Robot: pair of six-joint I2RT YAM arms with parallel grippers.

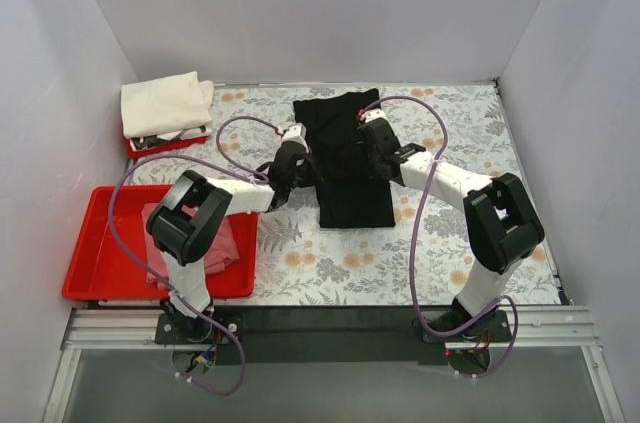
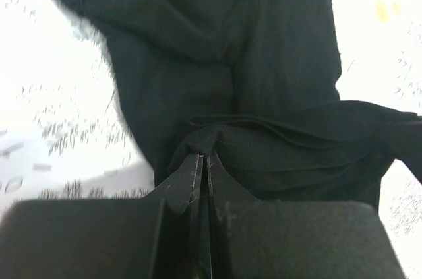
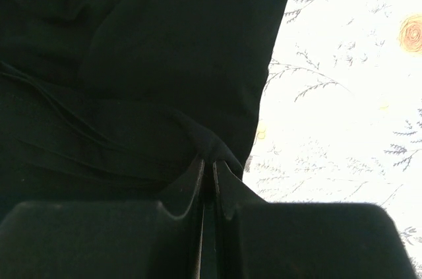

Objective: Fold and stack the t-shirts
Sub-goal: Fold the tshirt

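Both pairs of jaws are pressed together on cloth. The left gripper (image 2: 201, 158) pinches a raised pucker at the left edge of the black shirt (image 1: 347, 193). The right gripper (image 3: 208, 163) pinches a similar pucker at its right edge. The shirt lies on the table (image 1: 450, 113) between the two grippers. A wide part spreads beyond the jaws toward the back wall, and a narrower part lies behind them toward the arm bases.

In the left wrist view, bare table shows to the left of the jaws. To their right, a folded band of the same cloth lies in layered ridges across the shirt's body. In the right wrist view, flowered table lies to the right of the jaws and creases run off to their left. From above, both wrists cover the shirt's side edges where it is pinched.

Well to the left of the left jaws and nearer the bases, the pink shirt (image 1: 228, 245) lies crumpled in the big tray (image 1: 85, 255), partly hidden under the left arm's elbow. Farther left and beyond the jaws, the cream shirt (image 1: 165, 103) sits folded on the small tray (image 1: 150, 150) by the back-left corner. The left cable (image 1: 235, 126) loops over the table just left of the left gripper. The right cable (image 1: 425, 233) arcs out to the right of the right gripper and runs back toward its base.
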